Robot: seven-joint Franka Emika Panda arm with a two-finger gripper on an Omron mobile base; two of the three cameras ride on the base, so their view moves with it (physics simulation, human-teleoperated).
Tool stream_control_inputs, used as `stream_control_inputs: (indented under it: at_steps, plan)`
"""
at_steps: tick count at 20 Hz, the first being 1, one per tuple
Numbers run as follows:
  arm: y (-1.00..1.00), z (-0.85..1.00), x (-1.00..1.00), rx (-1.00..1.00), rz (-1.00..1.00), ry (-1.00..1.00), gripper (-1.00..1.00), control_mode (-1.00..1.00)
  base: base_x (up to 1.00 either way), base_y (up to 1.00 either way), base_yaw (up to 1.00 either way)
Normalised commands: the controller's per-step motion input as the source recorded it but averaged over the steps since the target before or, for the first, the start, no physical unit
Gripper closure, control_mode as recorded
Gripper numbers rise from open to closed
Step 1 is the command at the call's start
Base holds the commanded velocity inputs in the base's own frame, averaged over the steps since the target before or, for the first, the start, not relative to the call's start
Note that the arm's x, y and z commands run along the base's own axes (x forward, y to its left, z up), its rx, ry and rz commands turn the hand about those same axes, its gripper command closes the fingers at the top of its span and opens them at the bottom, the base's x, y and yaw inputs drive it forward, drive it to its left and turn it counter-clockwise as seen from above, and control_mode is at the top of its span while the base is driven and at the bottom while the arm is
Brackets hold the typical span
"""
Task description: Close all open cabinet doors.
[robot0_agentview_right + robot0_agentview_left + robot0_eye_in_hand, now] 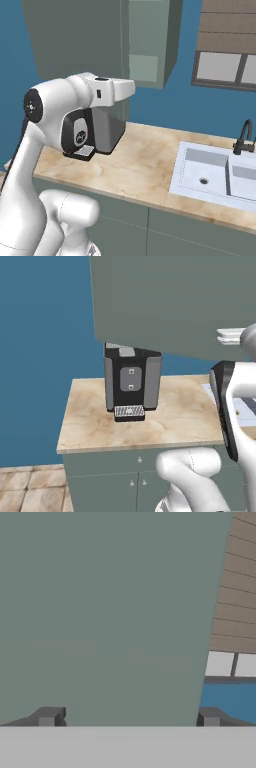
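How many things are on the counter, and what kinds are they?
Coffee machine: 1
Sink: 1
Faucet: 1
Total: 3

My left base camera sits behind my arm and looks forward and down on the tabletop (pixel 165 421), with the coffee machine (pixel 131 383) near its middle and a cabinet door (pixel 170 301) above. My right base camera looks across the same tabletop (pixel 145 165) from the other side, sharing the coffee machine (pixel 102 132) and taking in the sink (pixel 215 172) and window (pixel 227 45). My hand camera looks along my tool (pixel 129 718), pressed close to a cabinet door (pixel 105 612), the window (pixel 235 612) beyond its edge.
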Motion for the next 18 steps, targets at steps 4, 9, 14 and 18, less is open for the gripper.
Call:
stream_control_inputs:
  at_steps: [4,9,14,18]
  plan:
    - [-0.04,-0.06,0.67,0.0,0.0,0.03,-1.0,-1.0,0.0,0.0,0.0]
    - [-0.07,-0.05,0.66,0.0,0.0,0.0,-1.0,-1.0,0.0,0.0,0.0]
    - [-0.07,-0.05,0.63,0.0,0.01,0.0,-1.0,-1.0,0.0,0.0,0.0]
    - [-0.05,-0.02,0.62,0.0,0.01,0.0,-1.0,-1.0,0.0,0.0,0.0]
